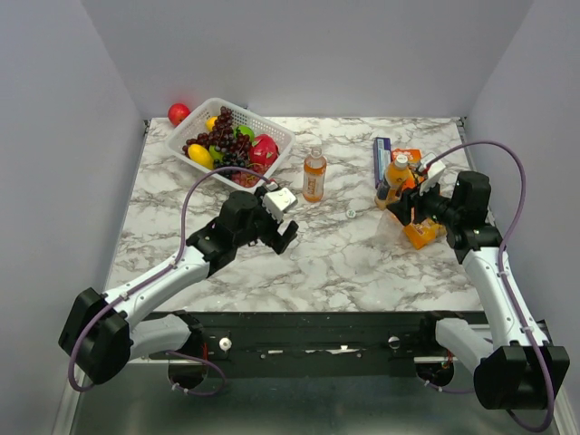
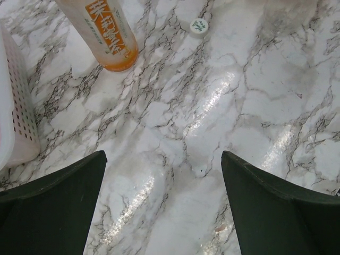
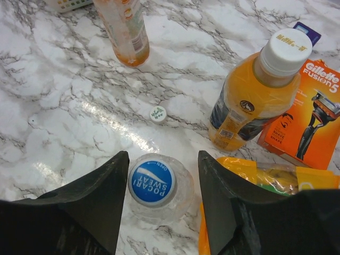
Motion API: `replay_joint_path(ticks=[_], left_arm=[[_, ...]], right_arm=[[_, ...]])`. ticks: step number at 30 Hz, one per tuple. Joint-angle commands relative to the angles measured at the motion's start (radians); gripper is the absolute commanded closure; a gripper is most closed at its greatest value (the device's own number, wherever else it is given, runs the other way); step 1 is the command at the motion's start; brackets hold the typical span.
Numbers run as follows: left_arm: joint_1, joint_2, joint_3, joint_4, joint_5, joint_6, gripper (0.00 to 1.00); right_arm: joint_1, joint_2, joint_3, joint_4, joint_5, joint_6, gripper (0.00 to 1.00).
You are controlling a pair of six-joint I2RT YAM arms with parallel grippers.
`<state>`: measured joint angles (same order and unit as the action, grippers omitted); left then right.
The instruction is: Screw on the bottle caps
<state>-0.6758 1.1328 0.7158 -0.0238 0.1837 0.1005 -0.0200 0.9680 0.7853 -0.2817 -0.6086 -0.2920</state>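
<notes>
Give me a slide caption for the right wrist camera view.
Right end effector straddling the blue-capped clear bottle, a loose white cap on the marble table beyond.

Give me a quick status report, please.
Left gripper open, empty. Right gripper open around blue cap on clear bottle. White cap loose on table, nothing blocking it.

Left arm [image 1: 163,276] and right arm [image 1: 497,281] stretch forward, both with jaws parted.
</notes>
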Motion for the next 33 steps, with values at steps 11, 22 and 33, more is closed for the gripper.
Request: replay_joint_path(ticks=[11, 22, 33], left_arm=[[0.002, 0.168, 0.022, 0.300, -0.059, 0.030, 0.01], [0.010, 0.571, 0.241, 0.587, -0.153, -0.024, 0.01], [0.019, 0.795, 0.444, 0.639, -0.176, -0.058, 0.02]], right_arm=[[-0.005, -0.032, 0.113, -0.036, -0.017, 0.021, 0.33], [-0.005, -0.071, 0.350, -0.185, -0.025, 0.113, 0.15], [-0.005, -0.086, 0.399, -0.237, -0.008, 0.136, 0.15]])
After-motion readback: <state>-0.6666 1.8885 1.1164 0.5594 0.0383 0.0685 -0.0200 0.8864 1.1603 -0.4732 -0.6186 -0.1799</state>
